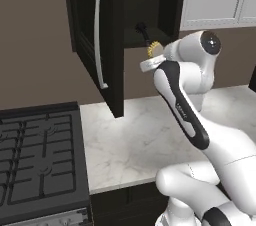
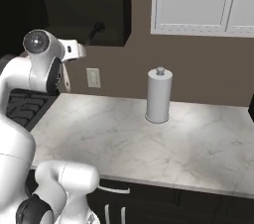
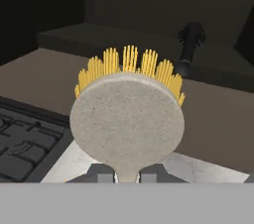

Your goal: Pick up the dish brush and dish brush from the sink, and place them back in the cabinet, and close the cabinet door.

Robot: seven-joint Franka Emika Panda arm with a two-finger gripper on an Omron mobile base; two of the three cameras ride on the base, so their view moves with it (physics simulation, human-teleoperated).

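Observation:
My gripper (image 3: 127,174) is shut on the handle of the dish brush (image 3: 127,119) with the pale cream round head and yellow bristles. I hold it up just in front of the open black cabinet (image 1: 150,0). In the left base view this brush (image 1: 154,48) hangs at the cabinet's lower edge. The all-black dish brush (image 3: 190,49) lies on the dark cabinet shelf, behind and to the right of the held one; it also shows as the black brush (image 1: 142,30) and the black brush (image 2: 96,29). The cabinet door (image 1: 97,40) stands swung open to the left. The sink is out of view.
A white marble counter (image 1: 135,140) lies below the cabinet, with a black gas stove (image 1: 35,160) to its left. A white paper towel roll (image 2: 158,95) stands on the counter to the right. White wall cabinets (image 2: 198,0) hang on the right.

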